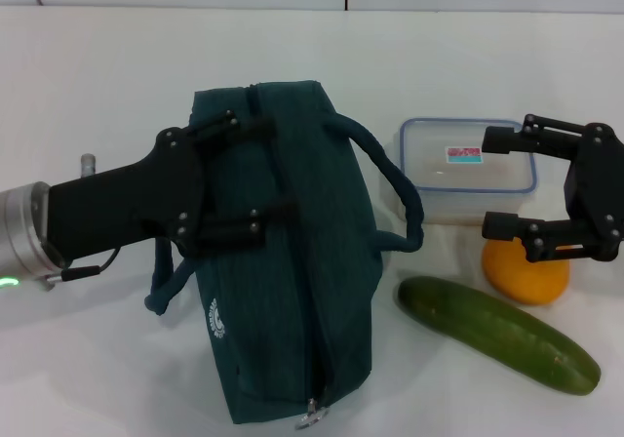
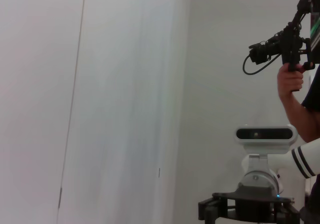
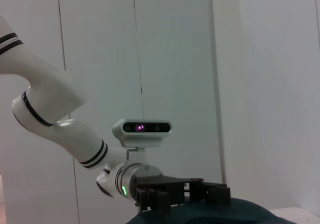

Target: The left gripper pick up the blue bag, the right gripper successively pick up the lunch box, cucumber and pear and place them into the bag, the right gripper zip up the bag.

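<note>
The bag (image 1: pixel 292 261) stands upright on the white desk (image 1: pixel 97 115), its zipper running along the top seam with the ring pull (image 1: pixel 314 417) at the near end; the zipper looks closed, so nothing shows inside. The left hand (image 1: pixel 263 169) reaches in from the left, fingers spread over the bag's upper side by the rope handles, not clamped on anything. To the right of the bag sits the lunch box (image 1: pixel 466 169), lid on, seemingly empty. The right hand (image 1: pixel 497 181) hangs open over the box's right end, one finger above its far edge, the other near the pear (image 1: pixel 522 276). The cucumber (image 1: pixel 497 332) lies slantwise in front of the pear.

In the right wrist view, the left hand (image 3: pixel 180 194) rests above the bag (image 3: pixel 225 214).
</note>
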Controlling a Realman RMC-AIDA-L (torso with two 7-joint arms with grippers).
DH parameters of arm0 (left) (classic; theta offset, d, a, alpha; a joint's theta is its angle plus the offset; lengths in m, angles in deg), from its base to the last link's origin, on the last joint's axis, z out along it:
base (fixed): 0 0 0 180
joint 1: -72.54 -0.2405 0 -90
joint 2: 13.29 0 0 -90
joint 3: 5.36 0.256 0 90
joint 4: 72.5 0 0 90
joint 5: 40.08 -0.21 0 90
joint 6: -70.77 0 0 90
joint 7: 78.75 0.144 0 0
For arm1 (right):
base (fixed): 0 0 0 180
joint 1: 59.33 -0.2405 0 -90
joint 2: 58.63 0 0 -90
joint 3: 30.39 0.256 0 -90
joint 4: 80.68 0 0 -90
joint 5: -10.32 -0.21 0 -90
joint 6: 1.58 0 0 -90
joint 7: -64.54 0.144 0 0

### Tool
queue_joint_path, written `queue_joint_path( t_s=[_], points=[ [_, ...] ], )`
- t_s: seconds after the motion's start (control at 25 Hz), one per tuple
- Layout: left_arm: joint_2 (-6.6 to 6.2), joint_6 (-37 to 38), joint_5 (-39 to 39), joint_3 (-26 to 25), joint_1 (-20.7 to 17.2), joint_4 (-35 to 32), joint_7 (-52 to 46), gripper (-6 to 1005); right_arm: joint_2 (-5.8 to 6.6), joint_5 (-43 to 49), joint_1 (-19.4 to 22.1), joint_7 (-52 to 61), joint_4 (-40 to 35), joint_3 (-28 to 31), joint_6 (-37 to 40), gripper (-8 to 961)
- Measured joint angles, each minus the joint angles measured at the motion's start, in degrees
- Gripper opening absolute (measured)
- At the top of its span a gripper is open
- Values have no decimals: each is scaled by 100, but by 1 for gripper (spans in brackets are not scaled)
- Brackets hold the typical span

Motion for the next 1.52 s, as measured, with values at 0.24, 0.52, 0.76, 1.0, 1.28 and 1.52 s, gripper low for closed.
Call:
queue_joint_path(
  t_s=[0.24,0.52,0.76,1.0,1.28,1.52],
  points=[
    [-31,114,49,0,1,-15,-29,886,-6,0,28,0,-3,3,67,857],
    [-82,141,241,0,-11,-50,-75,879,-7,-28,105,-15,-129,13,194,856],
    [-95,141,424,1,31,-47,-260,874,-12,-37,157,-23,-133,96,202,857],
    [-209,138,829,0,444,90,-1237,868,-58,-15,169,-26,-143,235,248,857],
    [-11,121,1091,1,1115,1206,-2535,861,-79,-14,187,-26,-143,234,250,856],
    [70,134,838,13,1743,2428,-4166,855,-37,-36,171,-13,-182,247,242,857]
  ],
)
